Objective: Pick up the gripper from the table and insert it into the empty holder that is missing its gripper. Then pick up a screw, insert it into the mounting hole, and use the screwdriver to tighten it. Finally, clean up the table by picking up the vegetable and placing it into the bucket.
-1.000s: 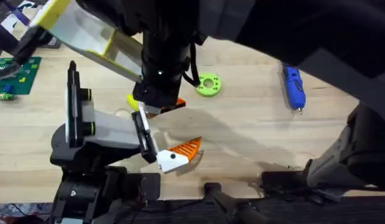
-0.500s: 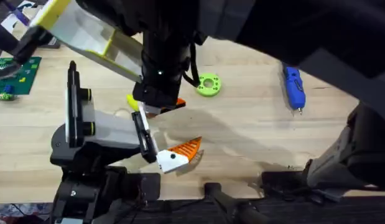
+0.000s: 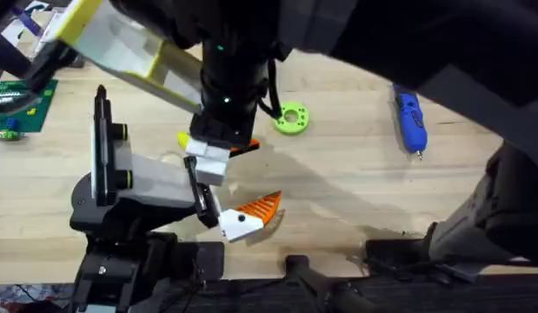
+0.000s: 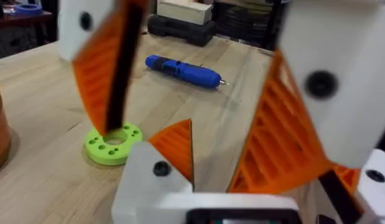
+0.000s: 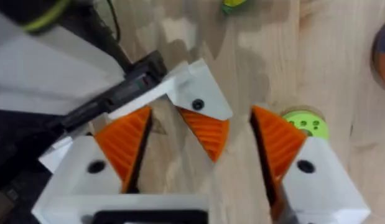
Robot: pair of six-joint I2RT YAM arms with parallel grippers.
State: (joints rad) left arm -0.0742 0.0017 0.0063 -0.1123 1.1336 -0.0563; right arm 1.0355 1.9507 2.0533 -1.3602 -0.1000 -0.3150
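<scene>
Place: we see a robotics lab or workshop.
Surface: a pale wooden bench (image 3: 355,174).
Clues: a green circuit board (image 3: 21,104), a blue electric screwdriver (image 3: 408,117), black equipment cases (image 4: 180,30) behind.

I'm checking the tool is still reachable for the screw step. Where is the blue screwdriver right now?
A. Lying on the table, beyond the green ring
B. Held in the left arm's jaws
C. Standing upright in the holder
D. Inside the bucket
A. The blue screwdriver lies flat on the wooden table, on the far side of the green ring, with nothing gripping it.
</scene>
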